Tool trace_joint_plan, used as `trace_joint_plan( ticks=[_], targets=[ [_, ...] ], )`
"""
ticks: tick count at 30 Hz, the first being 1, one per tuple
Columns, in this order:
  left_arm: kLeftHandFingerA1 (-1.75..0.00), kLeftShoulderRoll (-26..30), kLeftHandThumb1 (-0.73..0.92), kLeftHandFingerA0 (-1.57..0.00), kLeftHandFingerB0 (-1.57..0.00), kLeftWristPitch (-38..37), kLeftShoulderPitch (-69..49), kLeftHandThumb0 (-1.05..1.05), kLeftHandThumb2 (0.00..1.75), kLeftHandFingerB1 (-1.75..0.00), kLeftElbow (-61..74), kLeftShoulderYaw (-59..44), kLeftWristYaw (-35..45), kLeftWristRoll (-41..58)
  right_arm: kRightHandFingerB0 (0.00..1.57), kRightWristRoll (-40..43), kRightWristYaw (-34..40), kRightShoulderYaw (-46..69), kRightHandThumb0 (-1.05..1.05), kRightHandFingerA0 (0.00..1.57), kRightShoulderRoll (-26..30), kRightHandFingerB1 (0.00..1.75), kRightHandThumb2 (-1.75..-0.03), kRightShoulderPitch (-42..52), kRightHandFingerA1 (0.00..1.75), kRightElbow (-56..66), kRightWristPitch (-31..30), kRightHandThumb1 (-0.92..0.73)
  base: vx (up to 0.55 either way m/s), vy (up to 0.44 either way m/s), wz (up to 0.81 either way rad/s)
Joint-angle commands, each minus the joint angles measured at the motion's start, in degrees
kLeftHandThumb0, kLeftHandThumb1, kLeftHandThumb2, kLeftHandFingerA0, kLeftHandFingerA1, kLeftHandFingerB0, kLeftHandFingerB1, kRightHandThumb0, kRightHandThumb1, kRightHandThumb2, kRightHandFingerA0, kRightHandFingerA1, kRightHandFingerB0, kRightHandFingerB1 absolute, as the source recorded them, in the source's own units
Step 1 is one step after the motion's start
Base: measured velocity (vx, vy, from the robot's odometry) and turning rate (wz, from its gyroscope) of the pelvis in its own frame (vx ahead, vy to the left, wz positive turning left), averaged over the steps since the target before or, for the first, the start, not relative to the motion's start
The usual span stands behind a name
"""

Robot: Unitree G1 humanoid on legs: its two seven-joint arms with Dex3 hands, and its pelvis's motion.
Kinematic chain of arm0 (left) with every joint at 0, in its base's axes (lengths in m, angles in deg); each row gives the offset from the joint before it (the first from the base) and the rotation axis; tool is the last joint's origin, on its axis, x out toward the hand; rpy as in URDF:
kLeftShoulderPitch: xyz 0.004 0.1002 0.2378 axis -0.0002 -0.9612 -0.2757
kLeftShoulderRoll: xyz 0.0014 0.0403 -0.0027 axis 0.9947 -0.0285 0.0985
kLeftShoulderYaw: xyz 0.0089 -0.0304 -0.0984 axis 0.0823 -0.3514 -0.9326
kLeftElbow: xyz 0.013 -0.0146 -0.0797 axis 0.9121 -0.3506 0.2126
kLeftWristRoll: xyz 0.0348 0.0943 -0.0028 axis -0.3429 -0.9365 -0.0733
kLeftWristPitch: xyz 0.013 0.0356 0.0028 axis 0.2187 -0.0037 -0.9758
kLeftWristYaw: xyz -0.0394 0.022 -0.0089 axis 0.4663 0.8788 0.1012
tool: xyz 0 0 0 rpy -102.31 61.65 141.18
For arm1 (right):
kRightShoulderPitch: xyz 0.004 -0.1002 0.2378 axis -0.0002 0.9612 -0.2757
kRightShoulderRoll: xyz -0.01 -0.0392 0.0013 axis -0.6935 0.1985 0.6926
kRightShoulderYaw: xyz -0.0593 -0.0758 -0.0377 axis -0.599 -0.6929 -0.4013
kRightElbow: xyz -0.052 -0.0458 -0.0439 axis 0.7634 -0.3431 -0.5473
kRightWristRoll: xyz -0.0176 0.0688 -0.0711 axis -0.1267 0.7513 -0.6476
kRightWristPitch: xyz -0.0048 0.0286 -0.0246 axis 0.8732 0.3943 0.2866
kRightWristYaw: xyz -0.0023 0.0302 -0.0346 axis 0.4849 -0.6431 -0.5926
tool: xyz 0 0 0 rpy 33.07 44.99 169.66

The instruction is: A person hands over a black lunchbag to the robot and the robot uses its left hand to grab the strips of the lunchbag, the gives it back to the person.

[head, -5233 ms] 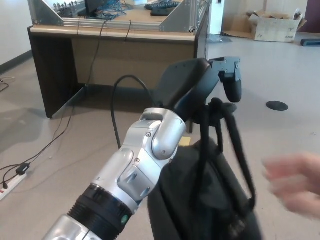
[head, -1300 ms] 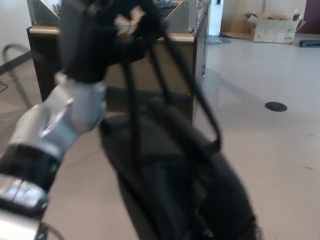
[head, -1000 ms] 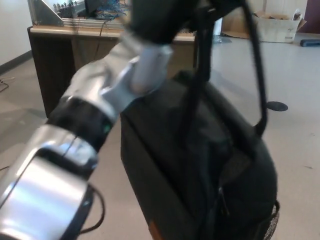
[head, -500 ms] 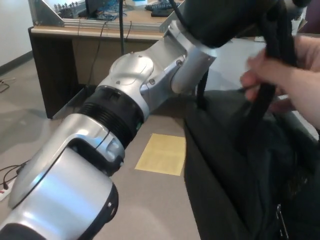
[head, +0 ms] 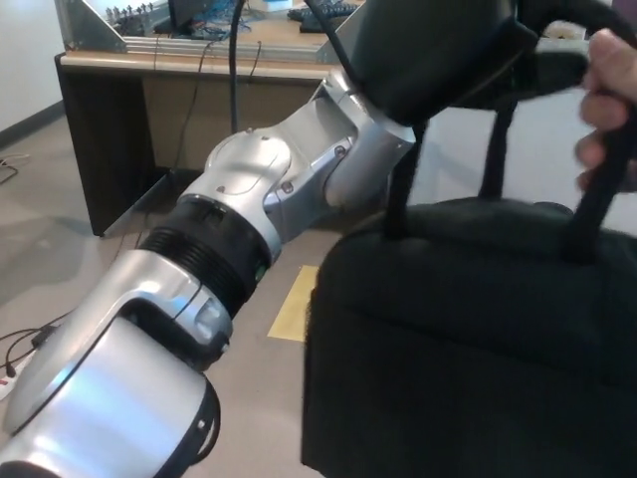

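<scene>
1 black lunchbag [head: 478,339] now hangs level below the left hand [head: 438,55], having swung nearer; the fingers' grip cannot be told. Beyond it, the person's hand [head: 609,100] clasps the straps [head: 587,199], suggesting handback underway.

A lab or workshop: wooden workbench [head: 199,70] with aluminium framing [head: 85,25], floor cables [head: 30,344].

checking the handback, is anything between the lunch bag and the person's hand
Nothing visible. The person's hand is already at the straps of the lunch bag, right beside the robot's left hand that holds them up.
</scene>
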Motion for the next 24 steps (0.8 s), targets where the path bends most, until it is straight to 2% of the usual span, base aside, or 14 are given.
trace_joint_plan(
  ticks=[1, 9, 13, 15, 19, 20, 23, 24],
  targets=[
    [0.0, 5.5, 0.68, 0.0, 0.0, 6.2, -6.4, -0.98, 0.61, 0.0, 14.1, -3.0, 29.5, 11.3, 0.54, 0.2, -0.1, -0.1, -0.5, 0.44, 1.1, 0.44, -0.6, -0.6, 0.43, -0.1, -0.5, -0.66, 0.0, 0.0, 0.0],
    [0.0, 9.4, 0.61, 0.0, 0.0, 10.4, -11.7, -0.98, 0.58, 0.0, 26.6, -6.6, 39.1, 18.7, 0.55, 1.1, -1.1, 0.5, -0.49, 0.44, 0.8, 0.44, -0.59, -0.4, 0.43, -0.3, -0.7, -0.66, 0.0, 0.0, 0.0],
    [0.0, 11.9, 0.63, 0.0, 0.0, 11.3, -14.6, -1.01, 0.6, 0.0, 31.1, -8.9, 40.1, 19.7, 0.55, 0.3, -0.4, -0.1, -0.48, 0.44, 0.8, 0.45, -0.59, 0.0, 0.43, -0.1, -1.0, -0.66, 0.0, 0.0, 0.0],
    [0.0, 15.5, 0.62, 0.0, 0.0, 12.1, -18.6, -0.99, 0.6, 0.0, 35.1, -11.9, 41.2, 21.9, 0.55, 0.7, -0.6, 0.3, -0.46, 0.44, 0.6, 0.45, -0.59, -0.2, 0.43, -0.5, -0.8, -0.65, 0.0, 0.0, 0.0],
    [0.0, 18.6, 0.63, 0.0, 0.0, 12.4, -23.7, -0.96, 0.58, 0.0, 38.6, -14.9, 41.2, 23.0, 0.56, 0.3, -0.1, 0.1, -0.46, 0.45, 0.7, 0.45, -0.59, -0.4, 0.43, -0.4, -1.0, -0.64, 0.0, 0.0, 0.0],
    [0.0, 21.6, 0.6, 0.0, 0.0, 10.5, -28.1, -0.95, 0.6, 0.0, 39.8, -17.4, 40.4, 24.8, 0.57, 0.6, -0.3, 0.3, -0.47, 0.45, 0.7, 0.45, -0.59, -0.5, 0.43, -0.3, -1.2, -0.64, 0.0, 0.0, 0.0],
    [0.0, 26.1, 0.62, 0.0, 0.0, 10.0, -40.2, -0.92, 0.6, 0.0, 44.3, -22.8, 39.4, 26.7, 0.56, 1.5, -0.9, 0.8, -0.46, 0.44, 0.5, 0.45, -0.58, 0.0, 0.43, -0.2, -0.8, -0.64, 0.0, 0.0, 0.0],
    [0.0, 27.3, 0.5, 0.0, 0.0, 8.5, -44.9, -0.88, 0.91, -0.01, 45.0, -24.5, 38.3, 27.2, 0.56, 1.1, -0.6, 0.7, -0.47, 0.44, 0.6, 0.45, -0.58, -0.1, 0.42, -0.1, -1.2, -0.65, 0.0, 0.0, 0.0]
  ],
)
